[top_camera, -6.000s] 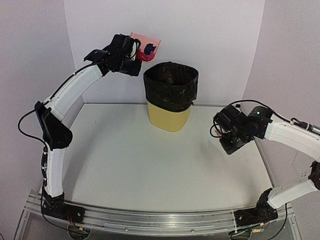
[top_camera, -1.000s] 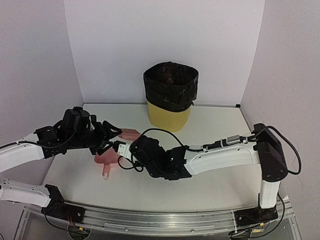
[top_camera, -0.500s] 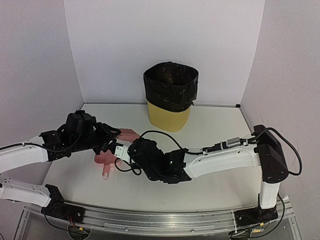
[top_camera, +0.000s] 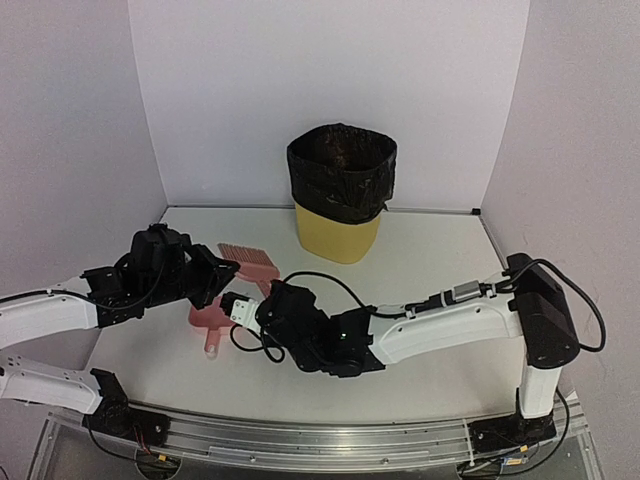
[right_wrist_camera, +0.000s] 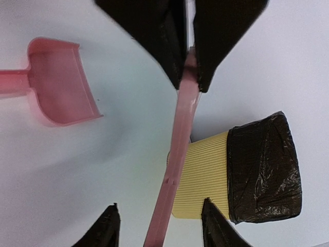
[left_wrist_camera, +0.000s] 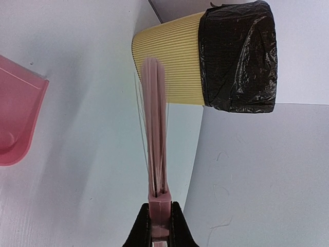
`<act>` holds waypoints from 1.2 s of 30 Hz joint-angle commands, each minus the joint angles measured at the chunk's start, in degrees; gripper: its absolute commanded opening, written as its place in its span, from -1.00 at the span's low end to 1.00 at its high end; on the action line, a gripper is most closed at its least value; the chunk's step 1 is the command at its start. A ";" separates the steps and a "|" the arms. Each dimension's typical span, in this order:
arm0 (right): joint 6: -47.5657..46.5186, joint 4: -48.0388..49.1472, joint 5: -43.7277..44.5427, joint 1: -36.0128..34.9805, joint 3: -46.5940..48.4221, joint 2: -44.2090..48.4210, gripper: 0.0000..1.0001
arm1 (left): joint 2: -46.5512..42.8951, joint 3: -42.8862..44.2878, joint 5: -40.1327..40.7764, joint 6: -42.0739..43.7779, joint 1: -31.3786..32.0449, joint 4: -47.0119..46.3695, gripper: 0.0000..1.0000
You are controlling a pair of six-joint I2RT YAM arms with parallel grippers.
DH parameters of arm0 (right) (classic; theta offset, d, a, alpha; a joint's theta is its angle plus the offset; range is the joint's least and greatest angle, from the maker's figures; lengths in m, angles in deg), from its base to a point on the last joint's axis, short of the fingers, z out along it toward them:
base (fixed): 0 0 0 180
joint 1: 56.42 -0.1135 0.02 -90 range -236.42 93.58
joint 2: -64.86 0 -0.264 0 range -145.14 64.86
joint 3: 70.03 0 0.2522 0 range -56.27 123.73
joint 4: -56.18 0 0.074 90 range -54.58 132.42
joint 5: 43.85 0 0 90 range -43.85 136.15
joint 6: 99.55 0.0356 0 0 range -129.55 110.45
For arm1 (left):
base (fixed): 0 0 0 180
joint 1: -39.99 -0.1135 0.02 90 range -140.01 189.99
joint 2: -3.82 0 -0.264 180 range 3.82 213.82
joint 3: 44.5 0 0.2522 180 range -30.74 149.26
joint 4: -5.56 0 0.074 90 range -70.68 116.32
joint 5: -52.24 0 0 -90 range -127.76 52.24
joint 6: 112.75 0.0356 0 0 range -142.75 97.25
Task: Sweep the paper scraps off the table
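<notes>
Well, the left gripper (left_wrist_camera: pixel 159 208) had its jaws squeezed tight on the head of the pink brush (left_wrist_camera: pixel 154 128). The bristles pointed toward the yellow bin (top_camera: pixel 340 200) with the black bag. The right gripper (right_wrist_camera: pixel 159 218) had its jaws apart, one on each side of the handle and not touching it. The pink dustpan (top_camera: pixel 212 318) lay flat on the white table (top_camera: pixel 420 270), just beside both grippers.

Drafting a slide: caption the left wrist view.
Left gripper clamps the pink brush by its head, bristles toward the yellow bin, dustpan on the table.
</notes>
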 commanded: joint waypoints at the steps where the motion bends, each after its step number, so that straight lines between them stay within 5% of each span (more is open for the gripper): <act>1: 12.24 -10.07 -7.50 -1.18 -4.57 7.62 0.59 | -2.17 1.37 1.96 7.28 -2.82 0.24 -1.00; 6: 23.95 -19.58 -27.25 -1.18 -12.50 19.49 0.76 | 3.25 6.61 -8.80 17.61 -10.94 1.47 -1.00; 9: 27.47 -21.26 -35.08 -1.18 -17.36 26.26 0.78 | 8.92 10.15 -23.87 24.57 -19.25 0.15 -1.00; 15: 29.07 -21.53 -34.63 -0.90 -25.60 35.29 0.80 | 21.55 19.18 -61.97 43.51 -34.34 6.96 -1.00; 24: 30.08 -21.71 -35.08 2.67 -32.54 43.76 0.80 | 19.55 18.97 -55.57 58.49 -39.15 28.30 -1.00; 36: 30.26 -22.80 -39.62 7.44 -35.24 48.18 0.80 | 9.77 0.90 -54.19 44.33 -41.00 12.75 -1.00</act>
